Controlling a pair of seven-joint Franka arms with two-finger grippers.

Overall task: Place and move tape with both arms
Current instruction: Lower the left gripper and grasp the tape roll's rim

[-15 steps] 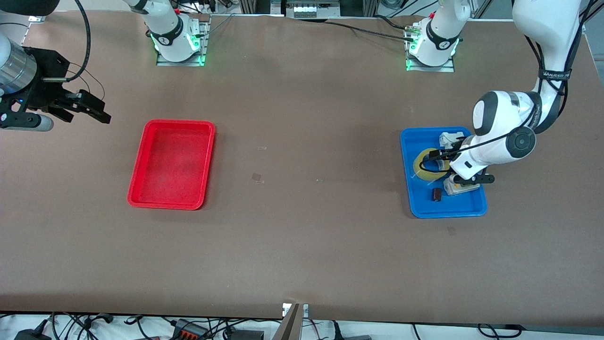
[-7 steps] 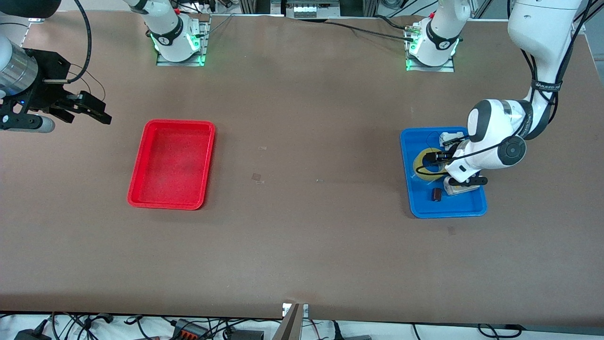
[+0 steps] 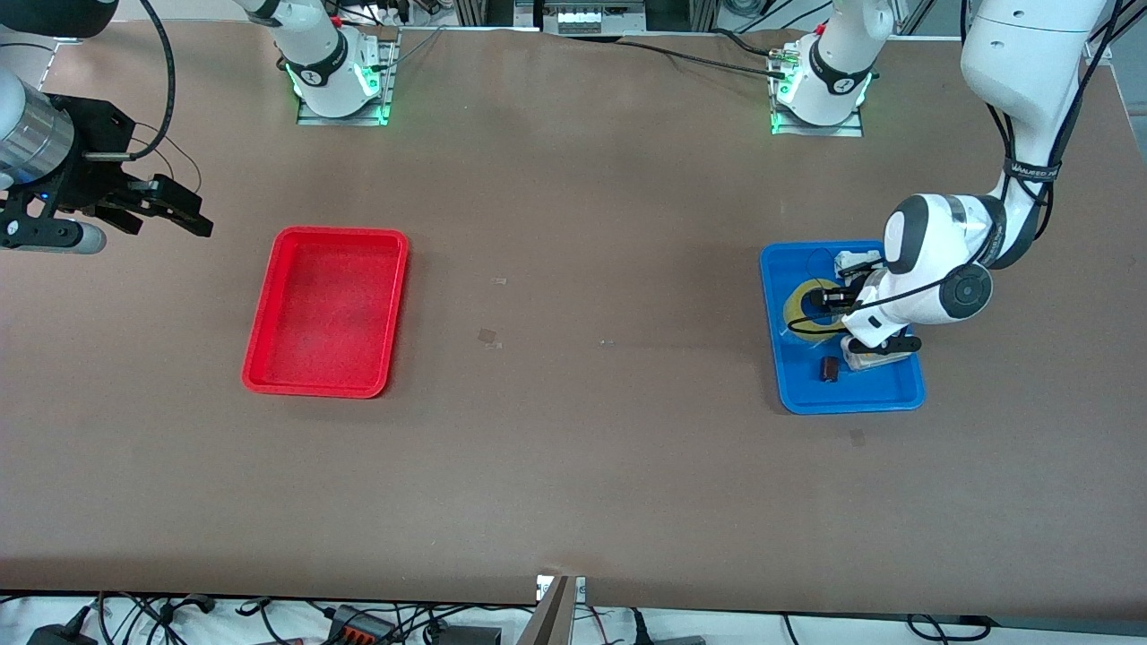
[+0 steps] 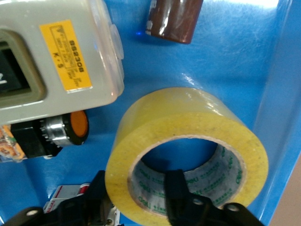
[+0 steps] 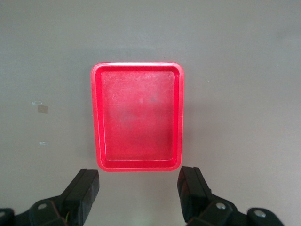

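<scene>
The tape [image 3: 796, 315] [image 4: 188, 141], a yellowish ring, lies flat in the blue tray [image 3: 772, 367] at the left arm's end of the table. My left gripper [image 3: 838, 300] [image 4: 136, 181] is down in that tray. One finger [image 4: 178, 193] stands inside the roll's hole and the other [image 4: 96, 195] outside it, closing on the roll's wall. My right gripper [image 3: 166, 215] [image 5: 138, 186] hangs open over bare table at the right arm's end, beside the red tray [image 3: 260, 331] [image 5: 94, 117], and holds nothing.
In the blue tray with the tape lie a grey box with a yellow label, a black part with an orange button [image 4: 56, 56] [image 3: 865, 358], a small brown block [image 4: 171, 21] [image 3: 830, 368] and a white item [image 3: 851, 262]. Nothing lies in the red tray.
The left arm has sunk a little lower over the blue tray and its jaws have begun to close from wide apart onto the tape's wall. The right arm has barely shifted.
</scene>
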